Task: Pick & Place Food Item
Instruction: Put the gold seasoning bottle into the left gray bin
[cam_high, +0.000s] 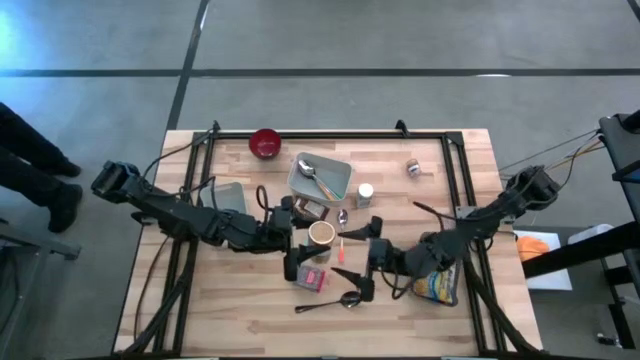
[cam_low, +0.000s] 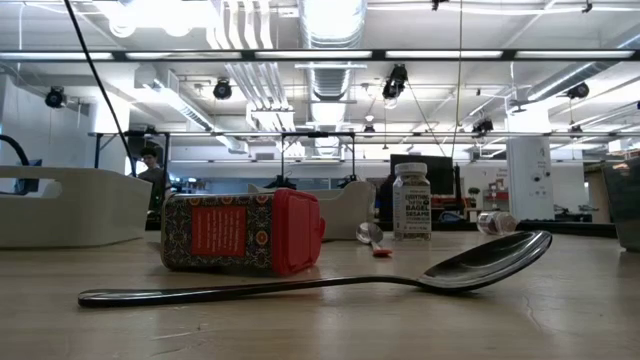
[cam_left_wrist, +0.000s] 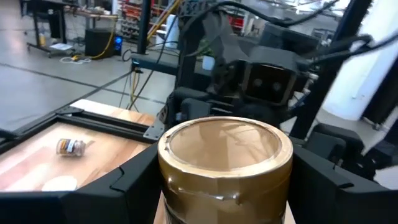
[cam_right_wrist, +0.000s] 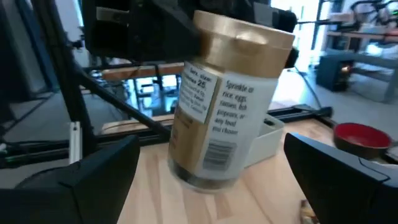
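Note:
A jar with a gold lid and a white label is held above the middle of the table by my left gripper, which reaches in level from the table's left. The lid sits large in the left wrist view. My right gripper stands open just to the jar's right, pointing level at it. In the right wrist view the jar shows between its two wide-spread fingers, untouched. Neither gripper shows in the low view. My left gripper pinches the jar between its two fingers, one on each side of the jar's lid. The fingers come in level from the table's left. The jar is lifted clear of the table with its lid up, tilted in the right wrist view.
A red-lidded spice jar lies on its side beside a long dark spoon at the near middle. Behind are a grey bin holding a spoon, a red bowl, a white bottle and a small jar. A snack bag lies under my right arm.

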